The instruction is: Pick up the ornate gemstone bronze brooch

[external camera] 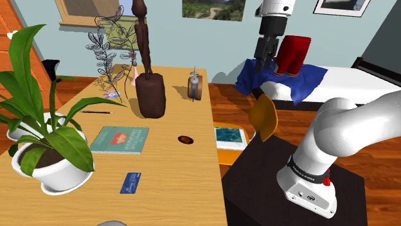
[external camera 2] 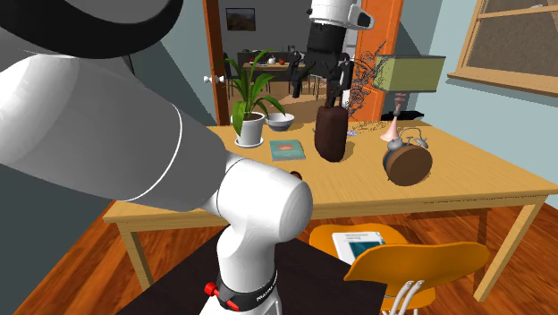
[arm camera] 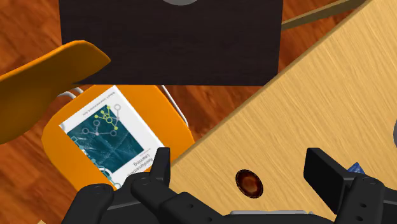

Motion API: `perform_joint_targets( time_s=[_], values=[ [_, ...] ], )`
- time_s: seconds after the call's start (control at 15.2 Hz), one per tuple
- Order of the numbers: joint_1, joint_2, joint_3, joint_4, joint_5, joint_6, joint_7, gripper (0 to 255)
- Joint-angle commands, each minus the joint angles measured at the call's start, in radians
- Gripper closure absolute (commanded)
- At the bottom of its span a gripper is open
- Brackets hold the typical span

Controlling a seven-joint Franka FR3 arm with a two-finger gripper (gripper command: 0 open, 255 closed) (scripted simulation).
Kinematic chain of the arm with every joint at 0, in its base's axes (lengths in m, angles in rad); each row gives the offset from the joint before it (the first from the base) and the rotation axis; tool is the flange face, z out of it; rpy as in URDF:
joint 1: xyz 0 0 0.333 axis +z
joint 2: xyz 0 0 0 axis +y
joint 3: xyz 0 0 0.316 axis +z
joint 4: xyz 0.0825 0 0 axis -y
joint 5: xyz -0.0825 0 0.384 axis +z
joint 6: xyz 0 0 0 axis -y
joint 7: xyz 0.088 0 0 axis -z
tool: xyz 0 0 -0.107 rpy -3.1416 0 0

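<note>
Light wood-grain table carries the brooch, a small glossy oval, dark reddish-brown, lying flat near the edge facing the stand. Gripper hangs well above the table, fingers wide apart and empty. Recommended: descend straight, keep the brooch centred between the fingers, and close low against the tabletop, as the piece looks thin and smooth

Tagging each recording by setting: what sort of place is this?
Probably a bedroom in a house: a bed with a blue blanket stands beyond a wooden table that carries a potted plant and an alarm clock, and framed pictures hang on the wall.
</note>
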Motion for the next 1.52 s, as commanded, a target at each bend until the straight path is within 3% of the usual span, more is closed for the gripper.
perform_joint_targets(
  time_s=[0.0, 0.73, 1.45],
  values=[
    [0.000, 0.000, 0.000, 0.000, 0.000, 0.000, 0.000, 0],
    [0.040, 0.109, 0.086, -0.266, 0.098, 0.471, 0.056, 0],
    [0.107, 0.469, 0.168, -0.326, 0.210, 0.993, 0.078, 0]
  ],
)
